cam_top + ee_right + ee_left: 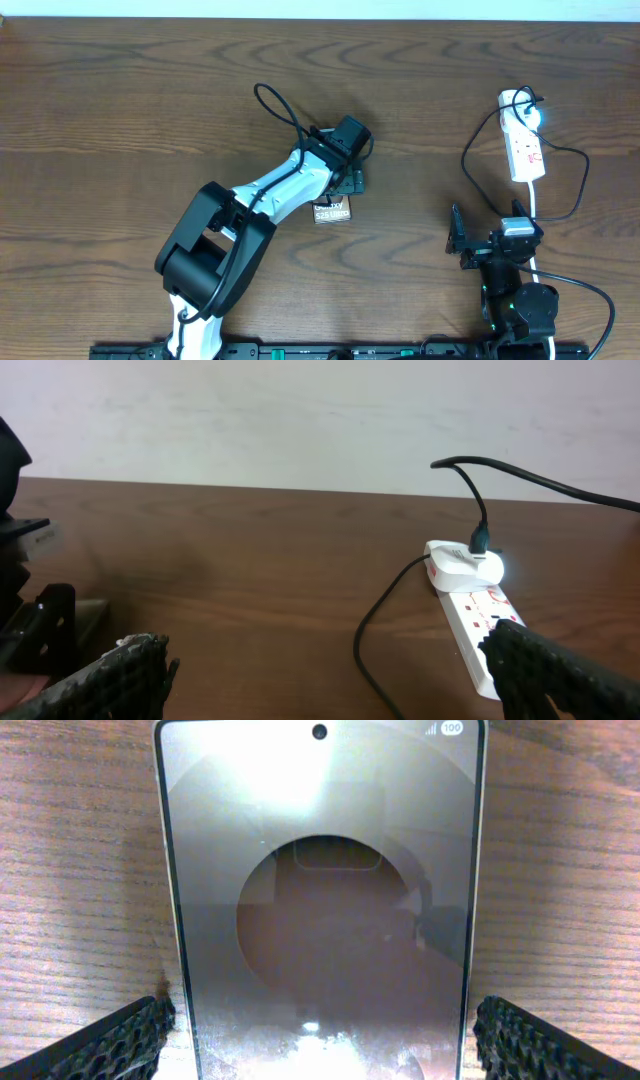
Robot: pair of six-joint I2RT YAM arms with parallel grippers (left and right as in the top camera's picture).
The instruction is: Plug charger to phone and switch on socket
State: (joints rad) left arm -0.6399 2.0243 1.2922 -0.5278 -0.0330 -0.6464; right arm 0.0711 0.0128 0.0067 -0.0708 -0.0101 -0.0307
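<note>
The phone [333, 211], a dark slab with white lettering, lies flat at the table's middle, partly under my left gripper [346, 184]. In the left wrist view the phone [320, 870] fills the frame and the left gripper [320, 1038] is open, one finger on each side of its near end, not touching. The socket [526, 148] lies at the far right with the charger's white plug head [517, 102] in it. The black cable [468, 165] loops towards my right gripper [489, 227], which is open and empty. The connector tip is not visible.
In the right wrist view the socket [470, 615], plug head [463, 565] and cable [368, 635] lie ahead to the right. My left arm [20, 610] is at that view's left edge. A pale wall stands behind the table's far edge.
</note>
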